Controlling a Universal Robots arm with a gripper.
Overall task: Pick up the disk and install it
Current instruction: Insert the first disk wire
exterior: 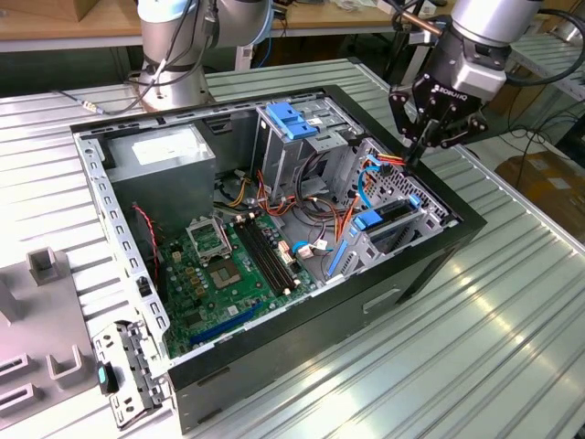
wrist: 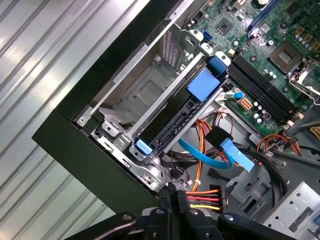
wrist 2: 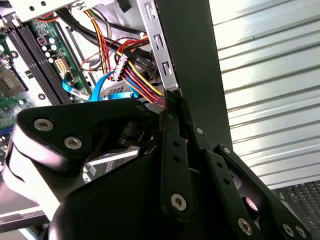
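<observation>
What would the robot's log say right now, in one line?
gripper: shut, holding cables | over computer case corner | disk: in drive bay

A ribbed metal bench (exterior: 512, 311) is carrying 1 open computer case (exterior: 430, 256) and grey fixture blocks (exterior: 46, 320) at the exterior view's left.

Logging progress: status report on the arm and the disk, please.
End effector shut, holding cables, above case's corner. Disk seated in drive cage, blue rails showing. Cable bundle between fingertips.

Arm angled downward, claw (exterior: 418, 149) fingers closed on cables.
</observation>
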